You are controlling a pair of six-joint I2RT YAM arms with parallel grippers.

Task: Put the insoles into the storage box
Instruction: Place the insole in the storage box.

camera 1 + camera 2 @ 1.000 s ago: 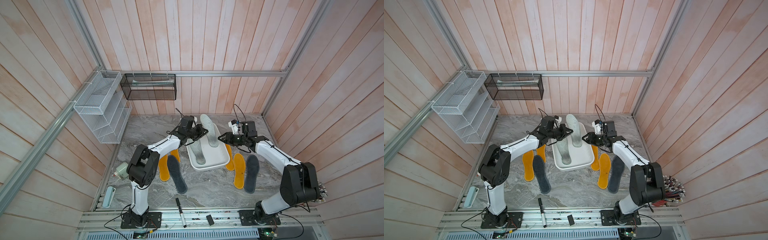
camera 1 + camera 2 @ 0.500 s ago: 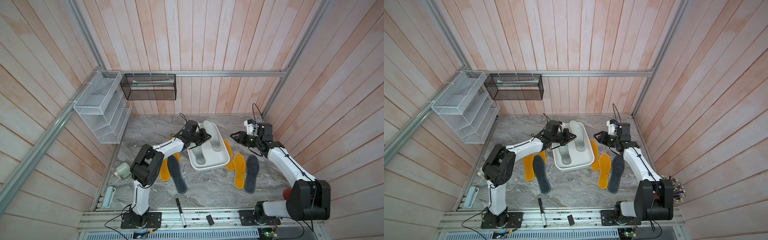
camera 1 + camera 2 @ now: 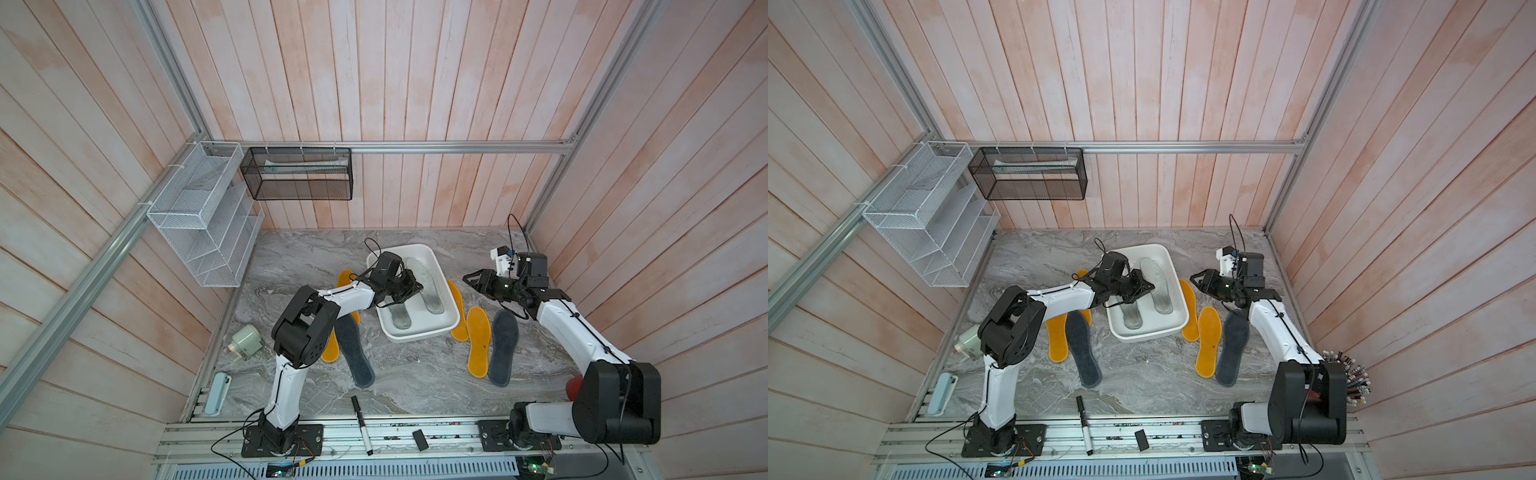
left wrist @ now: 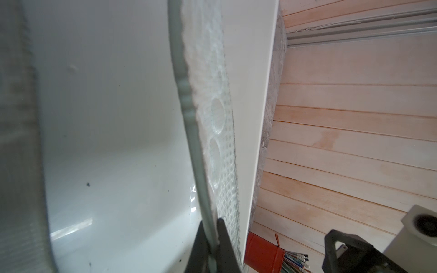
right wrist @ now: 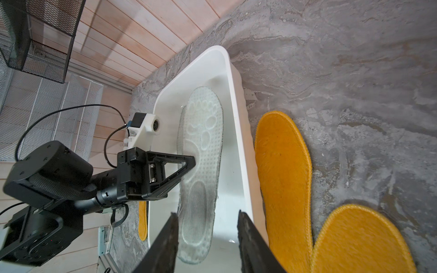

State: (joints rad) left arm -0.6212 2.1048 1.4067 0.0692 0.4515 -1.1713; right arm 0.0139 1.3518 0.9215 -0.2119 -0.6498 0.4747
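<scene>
Top views, storage box (image 3: 415, 337) (image 3: 1144, 338): centre of the frame in both top views, on the marble table (image 3: 407, 386).
Top views, held pale insole (image 3: 429, 293): inside the storage box, along its right-hand wall.
Top views, second pale insole (image 3: 401, 320): inside the storage box, toward its lower left corner.
Top views, left gripper (image 3: 417, 286): reaches into the storage box, tips at the held pale insole's left edge.
Top views, right gripper (image 3: 469, 281) (image 3: 1195, 280): right of the storage box, above the table, jaws apart, nothing between them.
Top views, yellow insoles (image 3: 477, 343): two on the table just right of the storage box, two left of it, partly hidden by the left arm (image 3: 332, 299).
Top views, dark grey insoles (image 3: 356, 357): one lower left of the storage box, one at the right beside a yellow one.
Left wrist, left gripper (image 4: 211, 223): clamped on the thin rim of the held pale insole (image 4: 212, 118), which stands on edge close to the storage box (image 4: 248, 94) wall.
Right wrist, right gripper (image 5: 207, 212): jaws wide apart, empty, facing the storage box (image 5: 241, 141).
Right wrist, held pale insole (image 5: 203, 141): in the storage box, with the left gripper (image 5: 192, 162) at its edge.
Right wrist, yellow insoles (image 5: 281, 165): flat on the table beside the outer wall.
</scene>
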